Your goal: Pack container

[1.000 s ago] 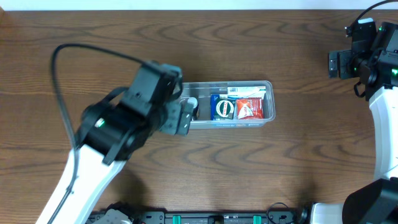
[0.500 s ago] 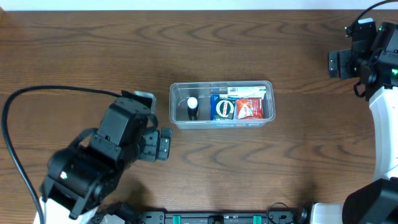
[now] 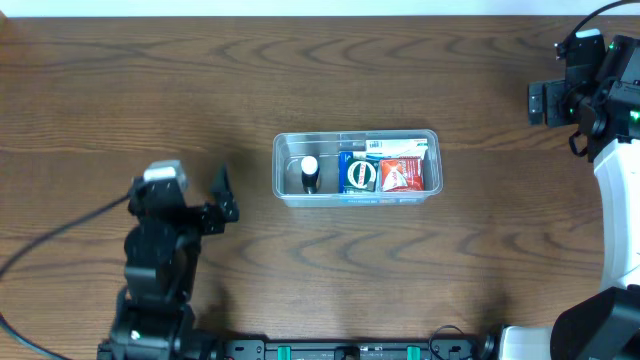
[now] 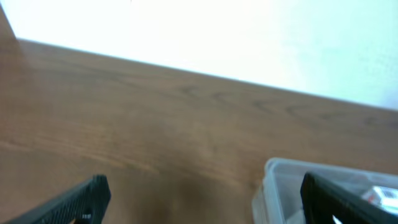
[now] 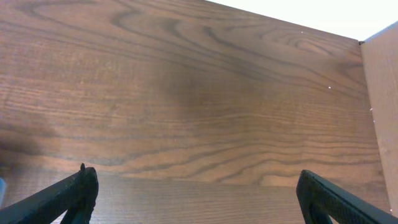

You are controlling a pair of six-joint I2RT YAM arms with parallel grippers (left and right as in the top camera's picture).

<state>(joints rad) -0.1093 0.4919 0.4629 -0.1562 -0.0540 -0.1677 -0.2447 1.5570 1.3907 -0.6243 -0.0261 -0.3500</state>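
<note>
At the left gripper (image 3: 224, 195): jaws spread wide, nothing between them, poised over bare table (image 3: 120, 90) left of centre. At the right gripper (image 5: 196, 180): jaws equally wide and empty, up at the far right edge. From overhead alone: the whole container (image 3: 356, 133) mid-table, holding a white-capped bottle (image 3: 309, 170) at its left end, then a blue packet (image 3: 357, 172), a red packet (image 3: 400, 176) and a white packet (image 3: 400, 147) along the back wall. From the left wrist: just one blurred corner of the container, low right, by the right fingertip (image 4: 323, 193). From the right wrist: wood grain alone between the fingers (image 5: 68, 193). Sits to the right of the left gripper, apart, untouched; well apart from the right gripper, off to its left.
</note>
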